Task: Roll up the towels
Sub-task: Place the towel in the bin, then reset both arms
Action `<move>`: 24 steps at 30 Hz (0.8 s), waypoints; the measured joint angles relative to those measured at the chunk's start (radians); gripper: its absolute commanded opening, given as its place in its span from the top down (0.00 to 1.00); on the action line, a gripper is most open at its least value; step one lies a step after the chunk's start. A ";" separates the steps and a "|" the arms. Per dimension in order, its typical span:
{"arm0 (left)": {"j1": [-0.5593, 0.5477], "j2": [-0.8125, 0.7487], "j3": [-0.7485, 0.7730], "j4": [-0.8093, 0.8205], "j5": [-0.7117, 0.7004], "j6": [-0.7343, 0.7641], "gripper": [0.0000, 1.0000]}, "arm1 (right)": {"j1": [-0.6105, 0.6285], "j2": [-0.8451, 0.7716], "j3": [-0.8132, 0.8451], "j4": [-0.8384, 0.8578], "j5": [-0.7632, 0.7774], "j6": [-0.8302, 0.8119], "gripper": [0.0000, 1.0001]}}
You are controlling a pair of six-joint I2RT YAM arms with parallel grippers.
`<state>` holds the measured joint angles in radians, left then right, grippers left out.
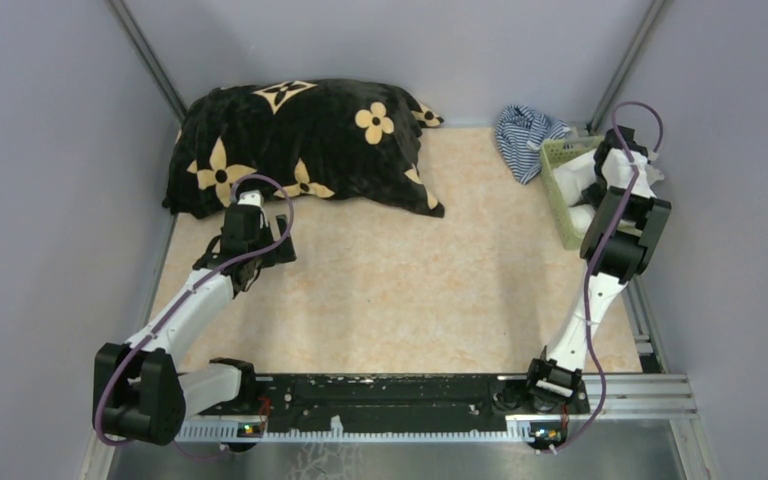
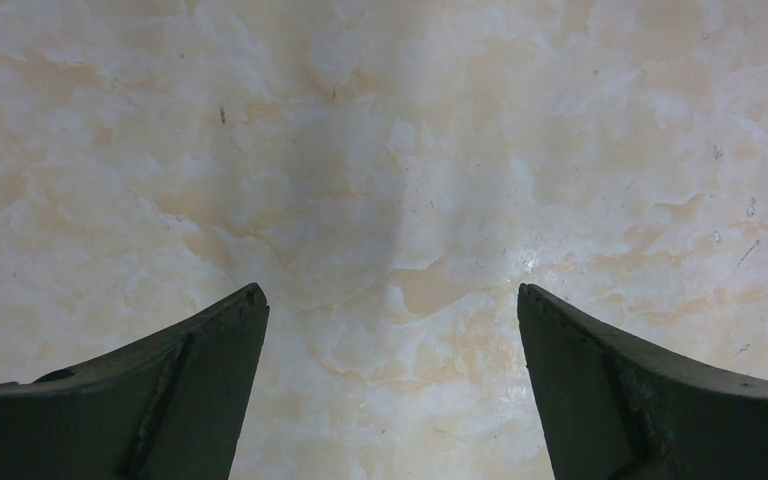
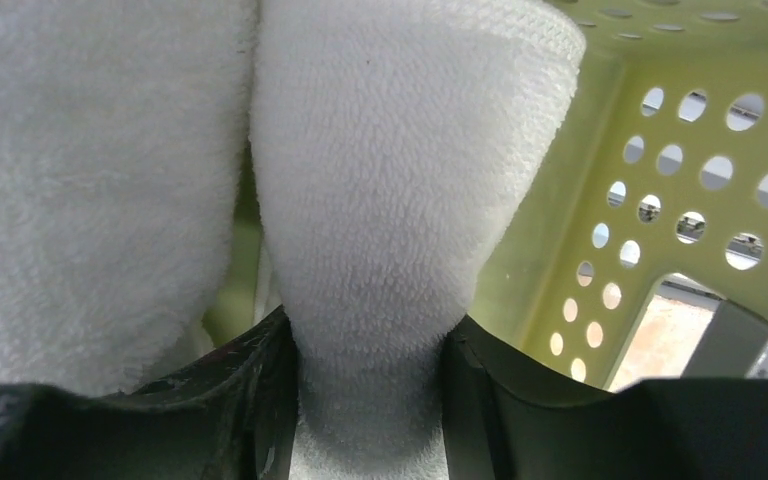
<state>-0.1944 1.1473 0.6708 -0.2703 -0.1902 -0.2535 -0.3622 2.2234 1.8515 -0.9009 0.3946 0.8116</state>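
Desk (image 1: 380,300): one marbled beige surface, most of its middle bare; I judged that was the room left for spreading and rolling
Pillow (image 1: 300,145): one, black with tan flowers, lay at the far left edge, out of the working area
Arms: two; the left one reached over the desk just in front of the pillow, the right one bent down into the basket at the far right
Basket (image 1: 558,190): one, pale green with punched holes, stood by the right wall and held the towels, probably as the stock to draw from
Striped garment (image 1: 522,138): one, blue and white, lay crumpled just beside the basket's far end
Towels (image 3: 400,190): white terry; two folds showed side by side in the wrist view, both inside the basket, none yet out on the desk; whether they were two towels or one I could not tell
Right tool (image 3: 370,350): its fingers were clamped on the nearer fold, the cloth pinched narrow between them, a hold for lifting it out I supposed
Left tool (image 2: 390,330): fingers stood wide apart over bare desk, holding nothing, likely waiting to take a towel edge
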 measured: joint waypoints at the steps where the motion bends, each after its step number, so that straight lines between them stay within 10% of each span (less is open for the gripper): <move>1: 0.000 0.000 0.000 0.000 0.000 0.000 0.00 | 0.000 -0.008 -0.007 0.002 -0.001 0.000 0.50; 24: 0.000 -0.181 0.091 -0.080 0.019 -0.012 0.00 | 0.000 -0.438 -0.283 0.009 -0.099 -0.048 0.10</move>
<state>-0.1944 0.9661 0.7616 -0.3504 -0.1715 -0.2653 -0.3622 1.7859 1.5688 -0.8921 0.2958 0.7639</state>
